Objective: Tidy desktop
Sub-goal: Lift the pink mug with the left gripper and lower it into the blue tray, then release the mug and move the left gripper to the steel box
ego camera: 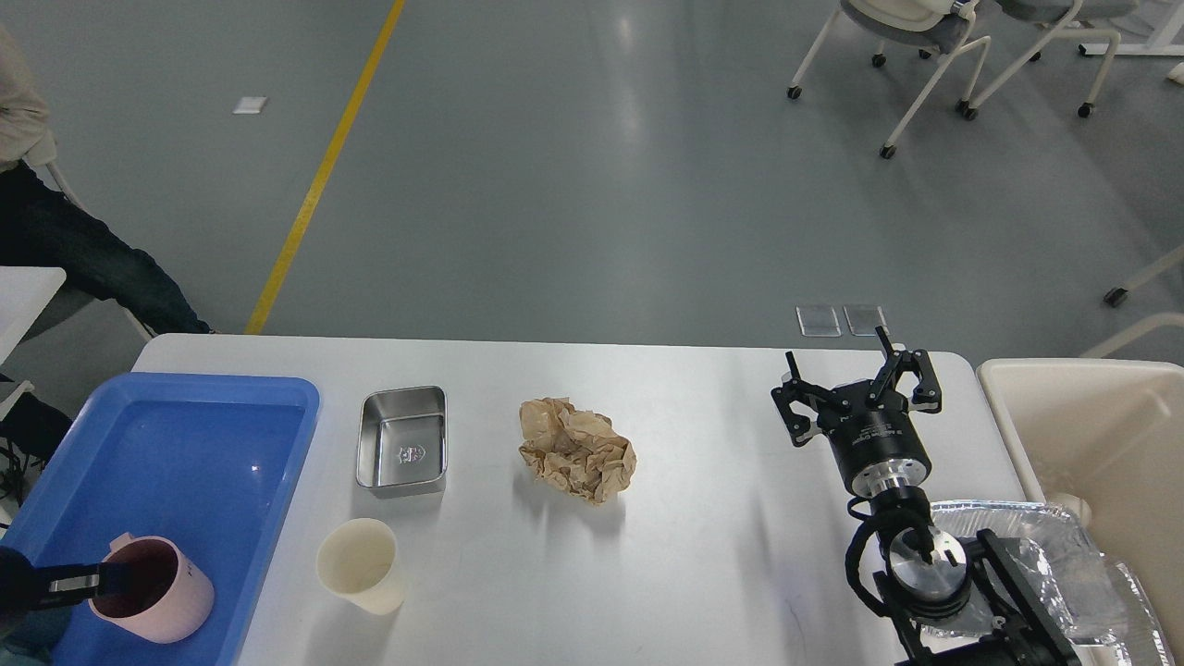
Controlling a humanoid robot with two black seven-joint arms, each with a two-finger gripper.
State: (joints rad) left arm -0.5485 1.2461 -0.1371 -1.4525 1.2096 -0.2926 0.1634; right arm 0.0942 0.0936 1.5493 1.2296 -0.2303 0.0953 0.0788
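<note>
Right arm enters from the near right corner and extends away from the robot. Its black, jointed links sit low at the near edge; above them a polished silver wrist joint, then a black cylindrical wrist body with a looped cable alongside. Right gripper (856, 375) is the far end of the arm — both fingers clearly spread apart, pointing to the far side, nothing between them. Each finger shows its black linkage plainly.

Left arm is barely in view — only a dark segment at the near left edge. Left gripper (69, 583) appears as a dark, narrow tip pointing right; its fingers cannot be told apart.
</note>
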